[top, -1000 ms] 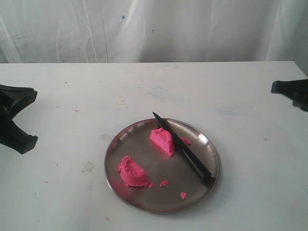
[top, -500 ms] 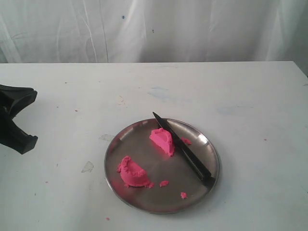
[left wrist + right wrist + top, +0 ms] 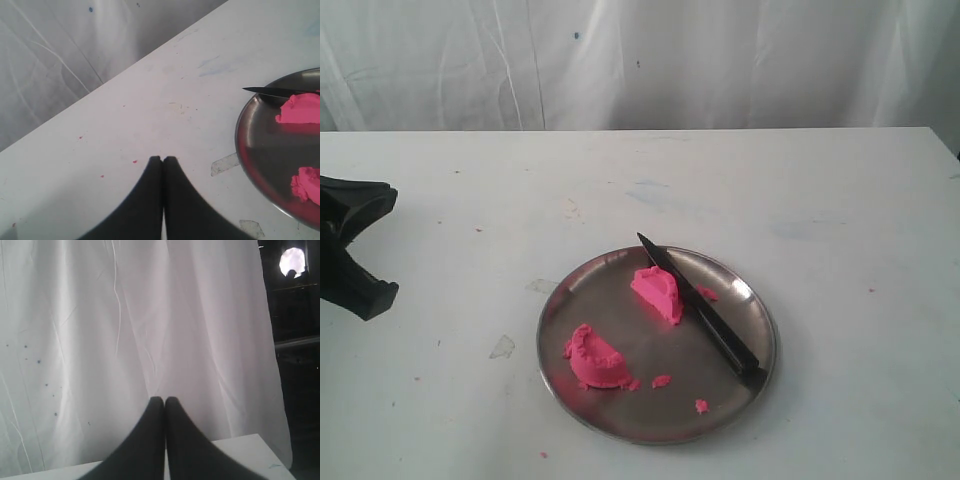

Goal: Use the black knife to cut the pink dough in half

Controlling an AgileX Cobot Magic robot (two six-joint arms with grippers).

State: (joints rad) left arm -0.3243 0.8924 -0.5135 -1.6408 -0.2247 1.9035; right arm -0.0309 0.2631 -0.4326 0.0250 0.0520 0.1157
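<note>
The pink dough lies in two half-dome chunks on a round steel plate point(image 3: 620, 420): one chunk point(image 3: 658, 290) toward the back, the other point(image 3: 596, 358) at the front left. The black knife point(image 3: 705, 315) rests across the plate beside the back chunk, its tip over the far rim and its handle at the right rim. My left gripper point(image 3: 365, 245) hovers shut and empty at the table's left edge, well clear of the plate. In the left wrist view its closed tips point(image 3: 163, 159) point at bare table, with the plate point(image 3: 250, 165), both chunks and the knife tip point(image 3: 260, 90) off to one side. My right gripper point(image 3: 164, 400) is shut, facing the curtain.
Small pink crumbs point(image 3: 661, 381) lie on the plate and on the white table point(image 3: 470, 180). A torn tape mark point(image 3: 502, 347) sits left of the plate. A white curtain point(image 3: 640, 60) hangs behind the table.
The right gripper, at the exterior view's right edge a second ago, has drawn out of that view. The plate, dough, knife and left gripper have not moved.
</note>
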